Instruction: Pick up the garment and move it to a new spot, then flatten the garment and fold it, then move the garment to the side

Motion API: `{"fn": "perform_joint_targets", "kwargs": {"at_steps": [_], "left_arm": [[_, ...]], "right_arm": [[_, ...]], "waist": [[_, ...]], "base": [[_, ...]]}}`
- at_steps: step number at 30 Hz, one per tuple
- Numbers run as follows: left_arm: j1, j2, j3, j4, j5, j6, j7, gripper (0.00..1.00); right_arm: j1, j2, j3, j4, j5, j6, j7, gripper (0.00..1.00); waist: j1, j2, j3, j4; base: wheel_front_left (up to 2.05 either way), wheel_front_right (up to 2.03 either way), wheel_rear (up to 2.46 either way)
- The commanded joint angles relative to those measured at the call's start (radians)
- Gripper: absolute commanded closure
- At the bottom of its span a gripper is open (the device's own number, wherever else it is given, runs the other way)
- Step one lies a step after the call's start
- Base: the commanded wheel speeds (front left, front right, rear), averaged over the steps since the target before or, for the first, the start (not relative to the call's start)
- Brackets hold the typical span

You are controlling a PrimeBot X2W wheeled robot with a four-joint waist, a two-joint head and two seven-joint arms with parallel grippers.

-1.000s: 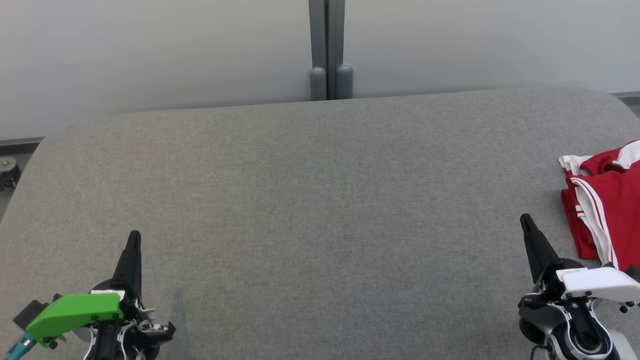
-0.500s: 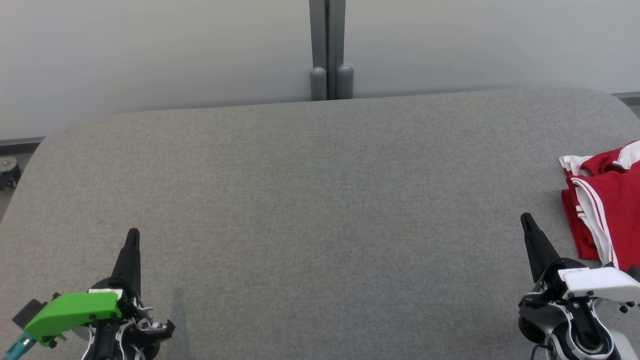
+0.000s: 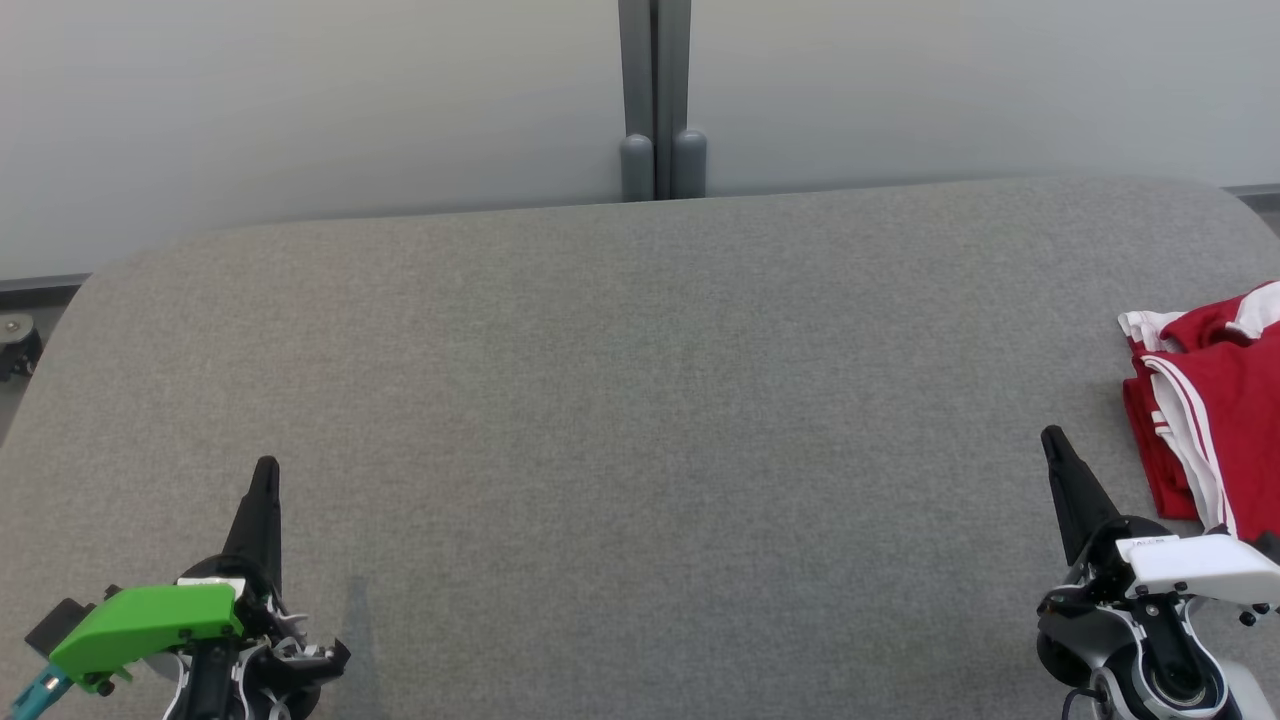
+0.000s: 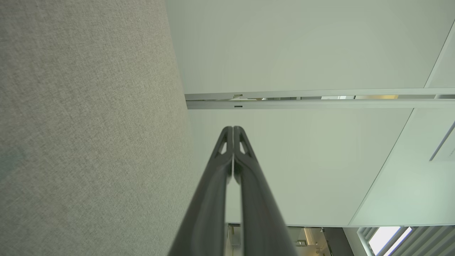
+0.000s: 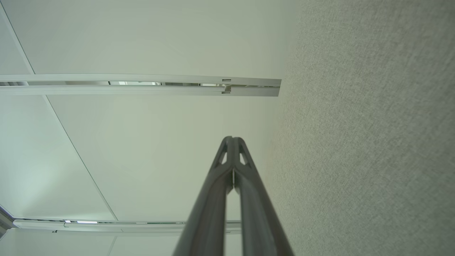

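The left gripper [image 3: 266, 468] and the right gripper [image 3: 1049, 435] stand well apart, each with its two dark fingers pressed together tip to tip and holding nothing, a green wrist cover [image 3: 150, 620] behind the left fingers and a white wrist cover [image 3: 1200, 562] behind the right.

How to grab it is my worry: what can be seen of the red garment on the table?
The garment is red, with white stripes and white trim, and looks like soft sports fabric. It lies folded in stacked layers, not spread flat, on the grey cloth-covered table at its right side. The head view's right edge cuts it off, so its full shape is hidden. The shut right gripper points past its left edge, its fingers apart from the cloth.
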Motion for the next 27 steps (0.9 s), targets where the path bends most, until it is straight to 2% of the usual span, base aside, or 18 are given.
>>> {"fn": "perform_joint_targets", "kwargs": {"at_steps": [1, 27], "left_arm": [[-0.011, 0.007, 0.002, -0.004, -0.003, -0.003, 0.004, 1.00], [-0.011, 0.007, 0.002, -0.004, -0.003, -0.003, 0.004, 1.00]], "right_arm": [[0.013, -0.006, -0.002, -0.003, 0.002, 0.000, 0.004, 1.00], [0.013, -0.005, -0.002, -0.003, 0.002, 0.000, 0.004, 1.00]], "waist": [[0.0000, 0.0000, 0.000, 0.000], [0.0000, 0.0000, 0.000, 0.000]], "base": [[0.00, 0.00, 0.00], [0.00, 0.00, 0.00]]}}
